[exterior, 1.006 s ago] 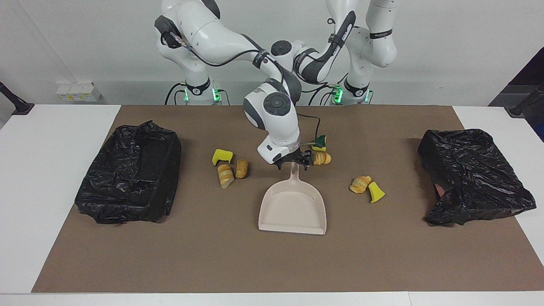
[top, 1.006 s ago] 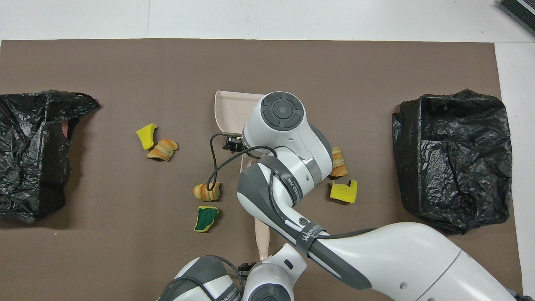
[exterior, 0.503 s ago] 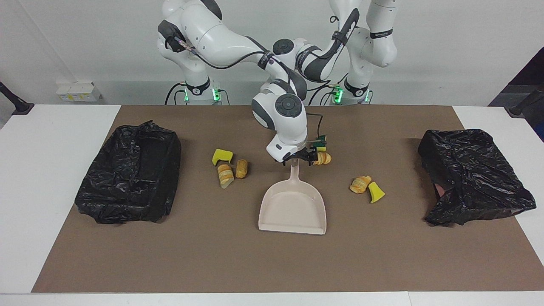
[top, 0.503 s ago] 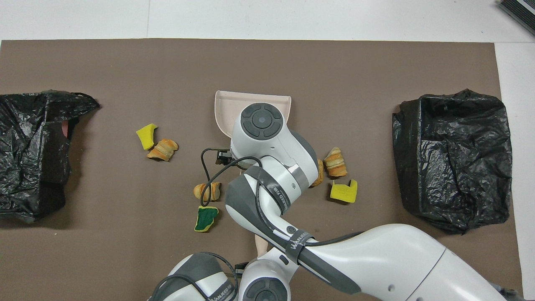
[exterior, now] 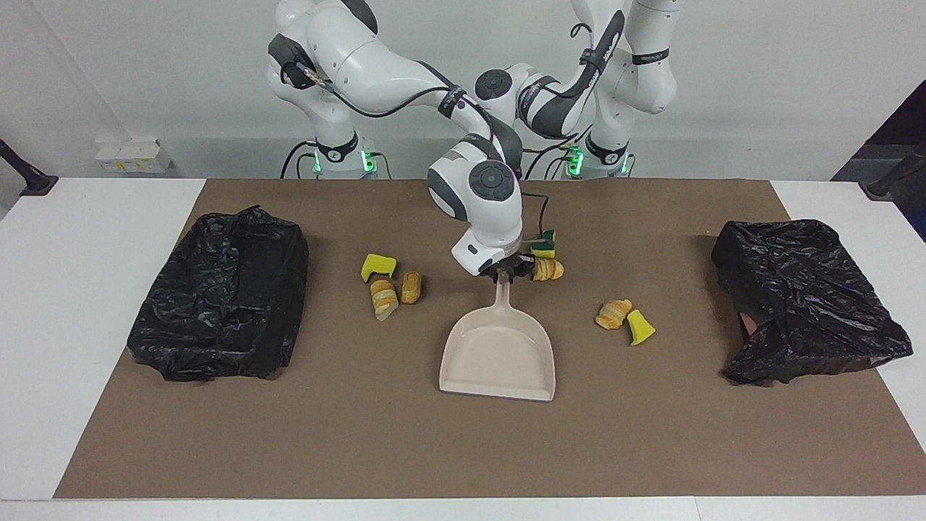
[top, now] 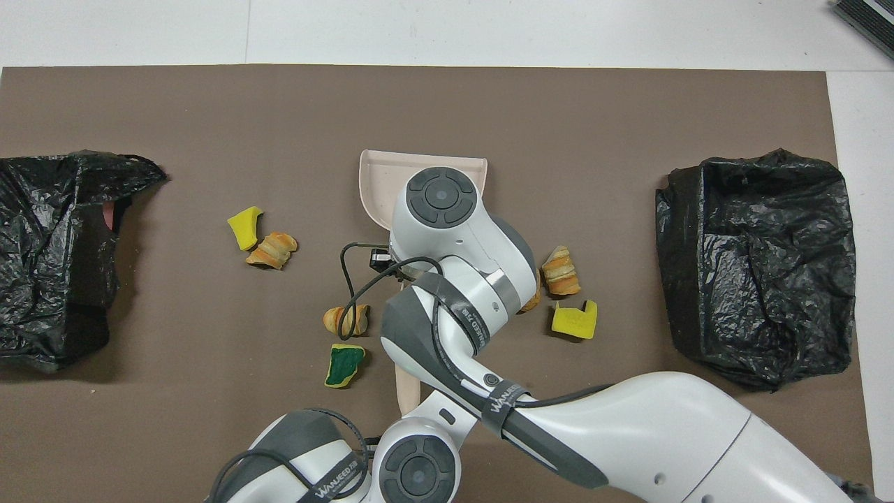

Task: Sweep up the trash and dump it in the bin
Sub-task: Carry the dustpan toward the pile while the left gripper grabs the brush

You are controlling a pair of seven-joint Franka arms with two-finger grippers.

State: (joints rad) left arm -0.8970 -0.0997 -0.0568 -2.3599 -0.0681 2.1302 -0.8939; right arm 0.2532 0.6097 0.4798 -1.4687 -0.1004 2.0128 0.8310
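Clamping dustpan (exterior: 498, 354) handle, right jaws; left jaws shut on beige brush (top: 408, 381).

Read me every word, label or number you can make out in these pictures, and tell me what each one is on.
"WANJEED": on the black strap around the right arm's forearm.
"WANJEED", followed by marks too small to read: on the left arm's strap.
Too small to read: the print on the second strap, near the right arm's wrist.
No print shows on the dustpan.
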